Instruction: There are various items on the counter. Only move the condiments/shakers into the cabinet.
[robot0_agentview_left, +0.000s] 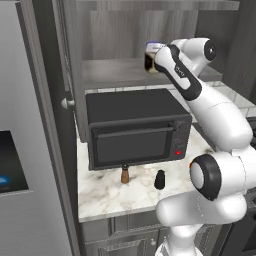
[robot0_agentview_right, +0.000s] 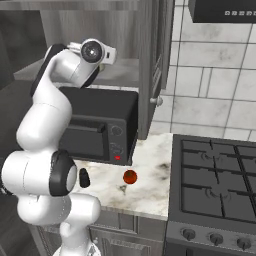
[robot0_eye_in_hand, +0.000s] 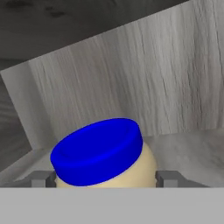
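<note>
My end effector stands wide around one jar on the cabinet shelf; whether it grips, I cannot tell. On the counter stand one wooden shaker, one black shaker and one red tomato.

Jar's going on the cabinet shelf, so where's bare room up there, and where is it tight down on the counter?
Shelf is bare left of the jar. Counter is tight between toaster oven and the wooden shaker and black shaker; bare toward its front edge.

Jar on the cabinet shelf; both shakers before the toaster oven
</note>
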